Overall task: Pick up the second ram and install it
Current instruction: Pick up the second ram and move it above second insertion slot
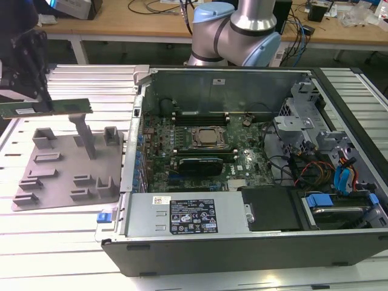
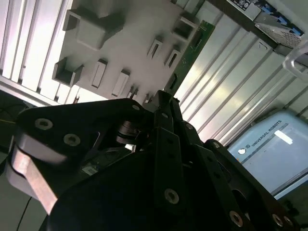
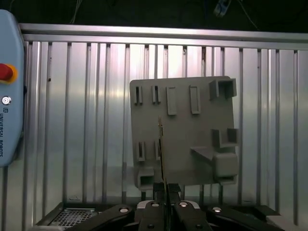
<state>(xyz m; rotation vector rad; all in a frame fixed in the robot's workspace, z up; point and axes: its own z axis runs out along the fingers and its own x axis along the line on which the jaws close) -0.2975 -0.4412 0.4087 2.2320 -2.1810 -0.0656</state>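
The second ram [image 1: 60,108], a long green stick, hangs level above the grey fixture plate [image 1: 60,176] at the exterior view's left. My gripper [image 1: 43,100] is shut on it near its middle. In the first wrist view the ram [image 3: 162,144] stands edge-on, reaching out from my gripper [image 3: 166,192] over the fixture plate [image 3: 183,130]. In the second wrist view its green edge [image 2: 190,48] runs away from the dark gripper [image 2: 161,103] across the plate [image 2: 120,43].
An open computer case [image 1: 145,79] lies at the exterior view's right, with the motherboard [image 1: 242,163], silver processor [image 1: 209,138] and memory slots [image 1: 200,113] inside. The slatted metal table [image 1: 60,242] carries everything. A blue-grey teach pendant [image 3: 9,96] lies beside the plate.
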